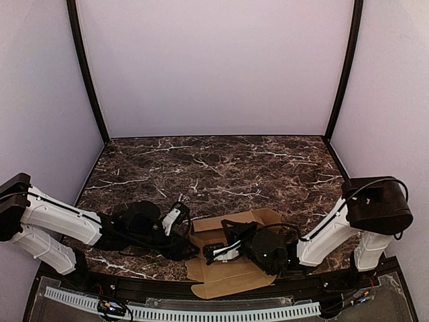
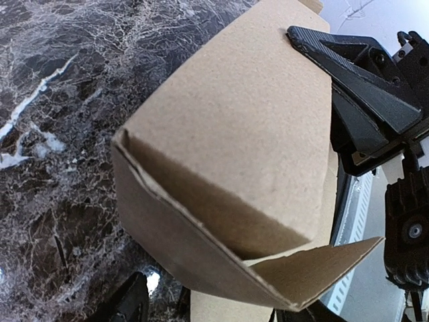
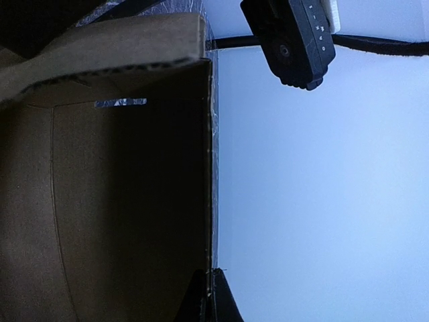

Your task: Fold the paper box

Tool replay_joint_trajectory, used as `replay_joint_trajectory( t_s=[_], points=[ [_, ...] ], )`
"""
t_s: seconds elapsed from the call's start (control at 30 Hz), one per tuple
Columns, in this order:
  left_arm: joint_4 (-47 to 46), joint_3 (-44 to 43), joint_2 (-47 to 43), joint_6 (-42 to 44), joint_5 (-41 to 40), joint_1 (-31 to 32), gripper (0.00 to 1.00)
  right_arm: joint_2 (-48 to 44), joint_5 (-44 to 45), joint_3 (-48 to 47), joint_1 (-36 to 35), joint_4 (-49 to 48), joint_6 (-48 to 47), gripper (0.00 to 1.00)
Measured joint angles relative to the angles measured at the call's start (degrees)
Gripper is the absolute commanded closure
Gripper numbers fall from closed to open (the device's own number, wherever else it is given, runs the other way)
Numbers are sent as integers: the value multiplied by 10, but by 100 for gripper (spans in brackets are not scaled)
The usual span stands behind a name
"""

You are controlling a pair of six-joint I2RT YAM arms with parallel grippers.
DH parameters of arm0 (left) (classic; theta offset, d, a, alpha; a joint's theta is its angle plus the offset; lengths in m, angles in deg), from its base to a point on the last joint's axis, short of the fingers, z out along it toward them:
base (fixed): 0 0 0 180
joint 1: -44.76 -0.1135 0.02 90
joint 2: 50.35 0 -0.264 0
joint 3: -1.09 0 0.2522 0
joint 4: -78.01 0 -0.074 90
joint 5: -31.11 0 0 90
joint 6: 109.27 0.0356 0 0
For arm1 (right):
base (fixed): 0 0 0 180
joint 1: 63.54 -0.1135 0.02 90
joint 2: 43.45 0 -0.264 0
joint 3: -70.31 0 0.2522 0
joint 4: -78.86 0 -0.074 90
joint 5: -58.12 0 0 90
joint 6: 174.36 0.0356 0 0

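Leftmost, the left gripper (image 1: 190,243) is seen low at the left side of the paper box (image 1: 231,276), its fingers (image 2: 131,303) standing apart on either side of the box's lower edge with no clamp on it to be made out. The paper box is found at the near middle of the dark marble table (image 1: 221,168), between the two arms, with one loose flap reaching the near edge. It is judged light and thin, stiff across its panels but easily creased or dented at a hard pinch, and likely to slide on the smooth table. It is best taken by a free wall or flap edge, close to a score line. It is seen as plain tan-brown cardboard, unmarked, partly raised, with one corner already formed and a pointed flap hanging loose. To the right, the right gripper (image 1: 213,252) is closed, and an upright wall's edge appears to be pinched between its fingertips (image 3: 208,300).
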Motion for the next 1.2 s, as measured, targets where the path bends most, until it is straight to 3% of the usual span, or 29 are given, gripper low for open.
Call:
replay_joint_trajectory(
  t_s=[0.47, 0.77, 1.2],
  points=[
    [9, -54, 45, -18, -236, 104, 35, 0, 33, -5, -15, 6, 24, 100],
    [34, -79, 74, -40, -372, 157, 40, 23, 69, -5, -36, -17, 22, 100],
    [71, -119, 113, -69, -455, 165, 56, 52, 118, -12, -55, -66, 14, 100]
  ],
)
